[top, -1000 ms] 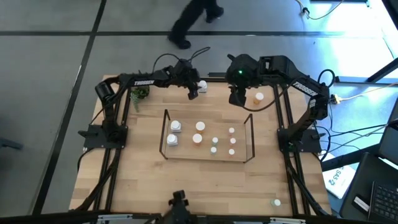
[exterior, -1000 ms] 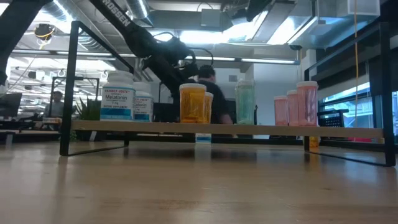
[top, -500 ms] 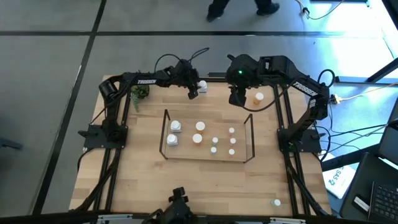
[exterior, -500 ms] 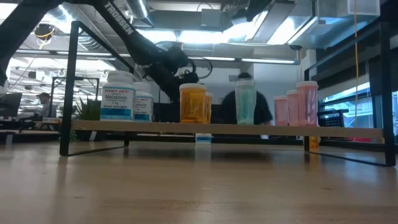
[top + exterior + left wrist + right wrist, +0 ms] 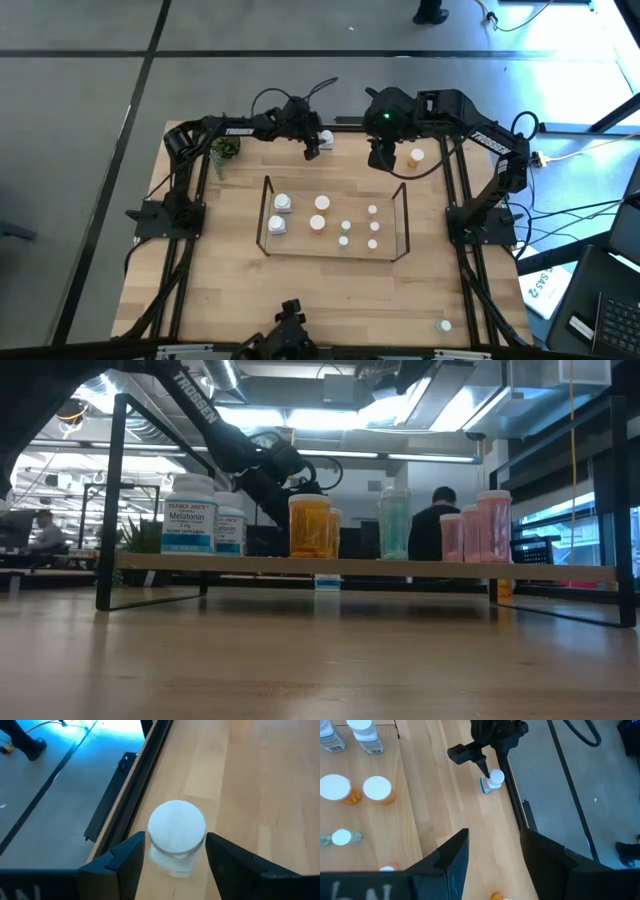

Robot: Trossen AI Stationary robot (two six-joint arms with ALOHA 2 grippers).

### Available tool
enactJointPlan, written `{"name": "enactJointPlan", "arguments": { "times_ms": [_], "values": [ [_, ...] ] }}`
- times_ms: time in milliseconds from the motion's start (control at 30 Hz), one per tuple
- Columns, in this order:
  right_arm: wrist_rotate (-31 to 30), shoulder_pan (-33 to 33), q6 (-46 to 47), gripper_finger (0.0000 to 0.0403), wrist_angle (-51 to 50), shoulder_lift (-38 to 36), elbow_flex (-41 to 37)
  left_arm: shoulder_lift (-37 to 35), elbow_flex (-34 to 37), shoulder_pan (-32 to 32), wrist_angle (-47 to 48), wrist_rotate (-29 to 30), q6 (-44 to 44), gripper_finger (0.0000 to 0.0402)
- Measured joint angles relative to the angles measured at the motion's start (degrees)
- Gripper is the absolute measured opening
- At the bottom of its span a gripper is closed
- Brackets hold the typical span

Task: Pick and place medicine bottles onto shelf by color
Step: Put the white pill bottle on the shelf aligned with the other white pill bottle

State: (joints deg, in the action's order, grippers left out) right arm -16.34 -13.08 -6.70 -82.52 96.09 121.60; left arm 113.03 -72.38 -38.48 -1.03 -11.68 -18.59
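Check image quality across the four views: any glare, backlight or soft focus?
High view: blue-white glare on the floor at top right, table evenly lit. Low view: ceiling lights backlight the shelf, bottles readable, the near tabletop soft. Left wrist view: blue glare on the floor, white bottle sharp between the left gripper fingers. Right wrist view: evenly lit, right gripper fingers blurred up close.
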Motion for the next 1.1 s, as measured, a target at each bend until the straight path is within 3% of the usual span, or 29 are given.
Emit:
{"name": "enactJointPlan", "arguments": {
  "times_ms": [833,1100],
  "values": [
    [0.0,0.0,0.2,0.0180,0.0,0.0,0.0,0.8,0.0,2.4,-0.1,1.2,-1.6,0.0203],
    [0.0,0.0,0.2,0.0180,0.0,0.0,0.0,0.8,0.0,2.8,-0.3,1.1,-3.0,0.0174]
  ]
}}
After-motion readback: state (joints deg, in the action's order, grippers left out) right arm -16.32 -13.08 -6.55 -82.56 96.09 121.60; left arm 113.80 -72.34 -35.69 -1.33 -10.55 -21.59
